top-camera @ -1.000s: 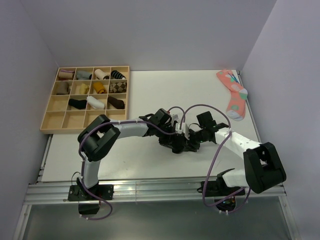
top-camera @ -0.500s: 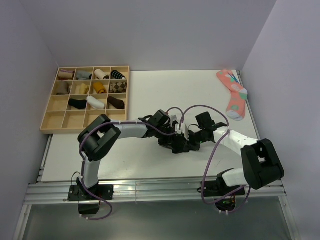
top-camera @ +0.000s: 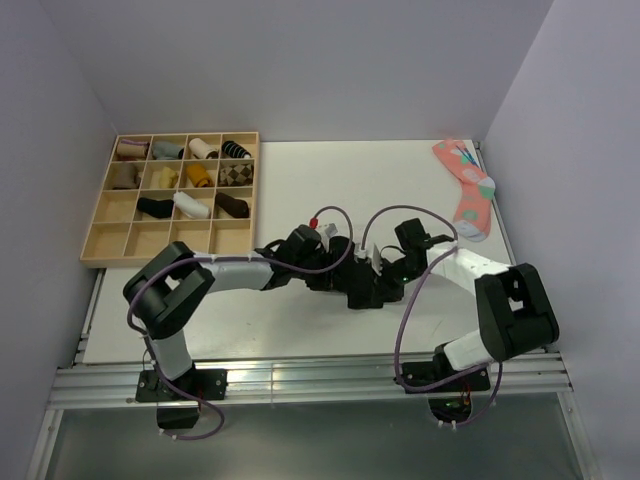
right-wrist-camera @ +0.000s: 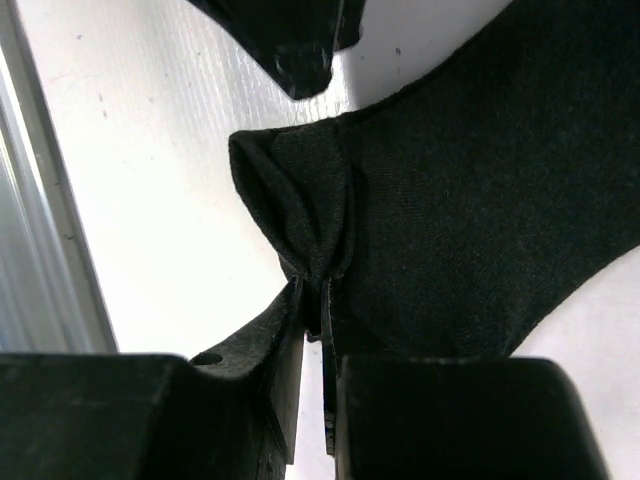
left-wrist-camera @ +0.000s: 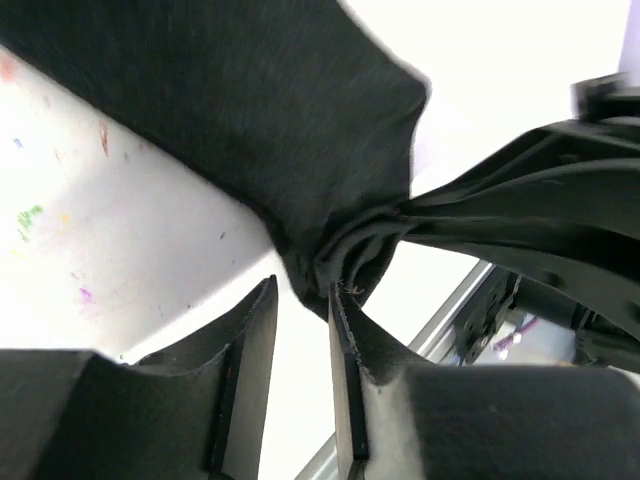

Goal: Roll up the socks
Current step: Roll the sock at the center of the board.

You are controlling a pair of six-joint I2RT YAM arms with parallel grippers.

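Wooden grid tray point(top-camera: 108, 240) is part-filled with rolled socks point(top-camera: 187, 177). Wrist views alone show black cloth sock point(right-wrist-camera: 480, 200) pinched by right gripper point(right-wrist-camera: 313, 305), with left gripper point(left-wrist-camera: 302, 290) narrowly parted.

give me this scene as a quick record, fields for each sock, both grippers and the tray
work sock: flat black fabric sock on the white table, one edge bunched
right gripper: jaws shut on the black sock's bunched edge
left gripper: jaws slightly open beside that bunch, nothing between them
waiting sock: pink patterned sock, lying flat at the table's far right corner
tray: wooden grid tray at far left, rolled socks in its far three rows
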